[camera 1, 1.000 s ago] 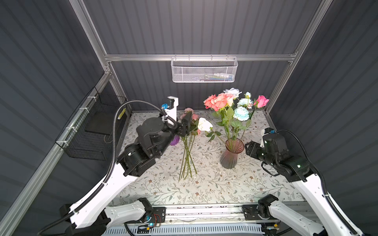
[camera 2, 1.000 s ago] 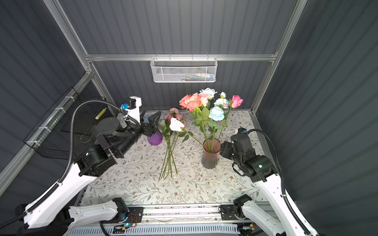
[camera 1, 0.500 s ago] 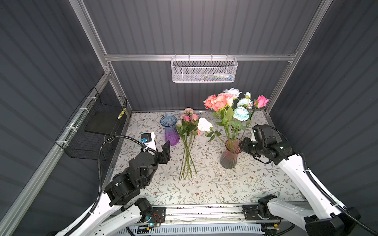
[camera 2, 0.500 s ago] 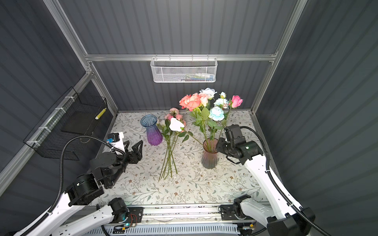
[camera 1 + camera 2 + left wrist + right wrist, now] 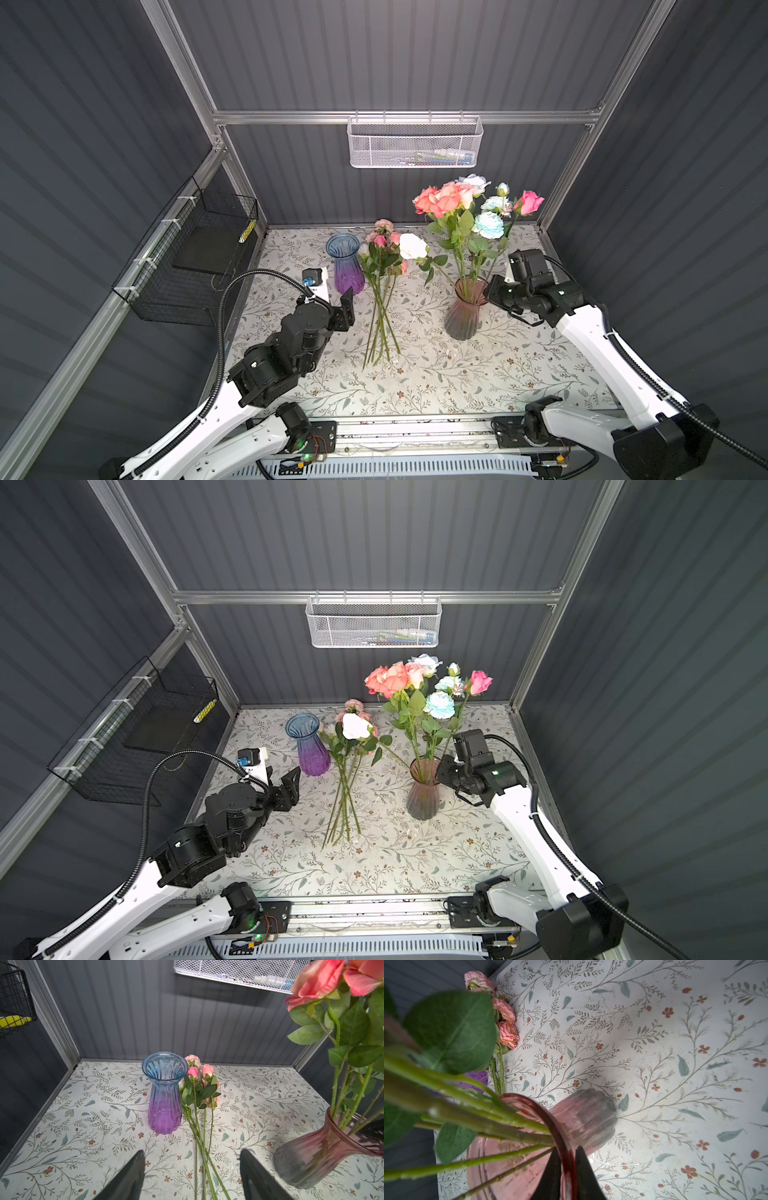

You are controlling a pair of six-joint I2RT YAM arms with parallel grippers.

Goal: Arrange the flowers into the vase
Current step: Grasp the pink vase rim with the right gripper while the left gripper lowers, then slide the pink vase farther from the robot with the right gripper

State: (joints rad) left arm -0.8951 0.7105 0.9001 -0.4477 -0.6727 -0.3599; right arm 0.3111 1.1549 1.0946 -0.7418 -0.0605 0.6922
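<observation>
The pink glass vase (image 5: 462,320), right of centre in both top views, holds upright blooms (image 5: 488,224). The right gripper (image 5: 568,1148) pinches its rim, one finger on each side. The loose flowers (image 5: 383,316) lie at centre beside the empty blue-purple vase (image 5: 347,272). Their stems look light, thin and springy, best taken mid-stem. The left gripper (image 5: 191,1151) stands spread and empty.

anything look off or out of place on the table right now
Yes: a loose bunch of flowers lies flat on the table beside the empty blue-purple vase. The white rose leans far sideways out of the pink vase, whose rim the right gripper pinches.
</observation>
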